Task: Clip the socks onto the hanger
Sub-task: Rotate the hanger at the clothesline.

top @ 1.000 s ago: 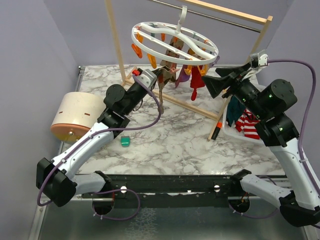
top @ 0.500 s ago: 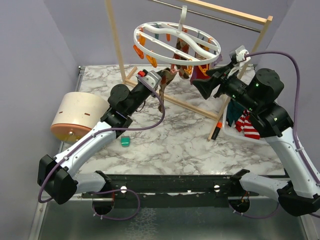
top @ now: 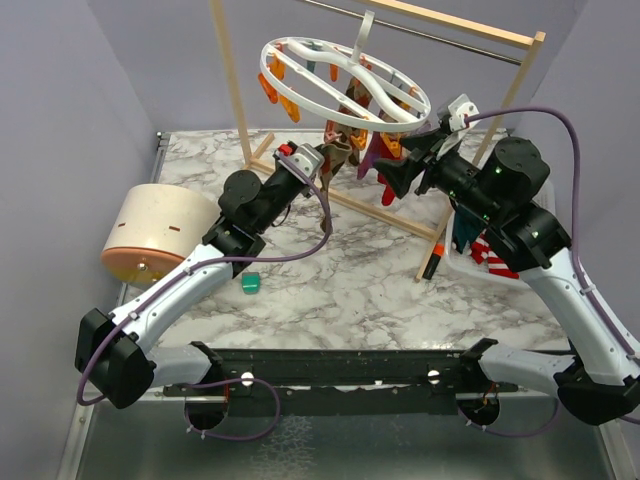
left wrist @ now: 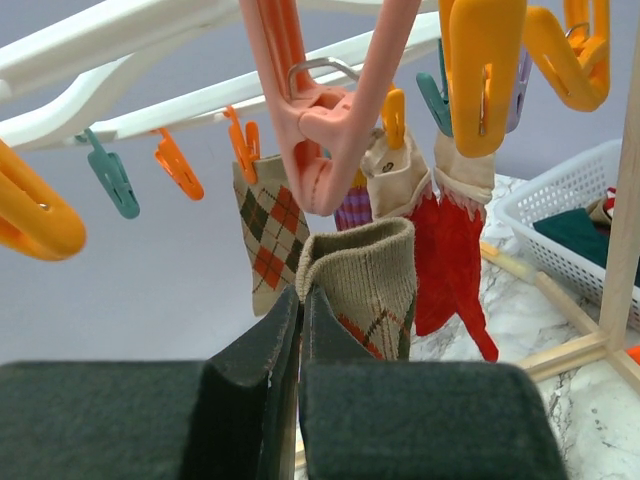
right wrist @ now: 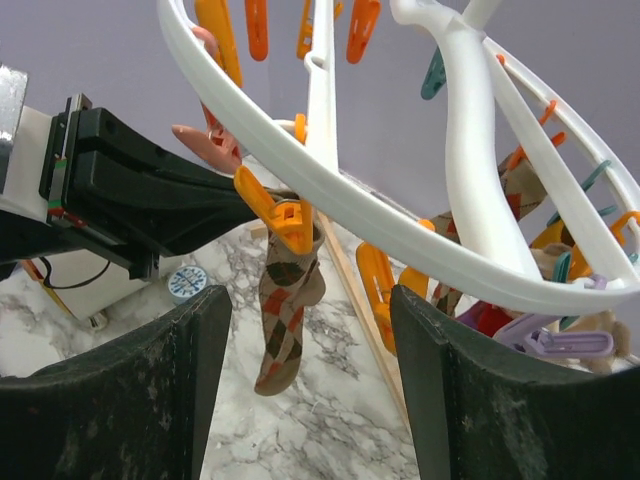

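lab cell, purple walls (top: 60, 110), marble tabletop (top: 350, 285)

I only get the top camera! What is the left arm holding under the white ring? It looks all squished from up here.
Observer: The left wrist camera shows the left fingers shut on a tan argyle sock, cuff pointing up.
Operator: Is it in a peg yet?
Observer: Not yet. A pink peg hangs right above the cuff, and the cuff sits below its tip.
Operator: What about the other arm?
Observer: The right wrist camera shows the right fingers wide open, holding nothing.
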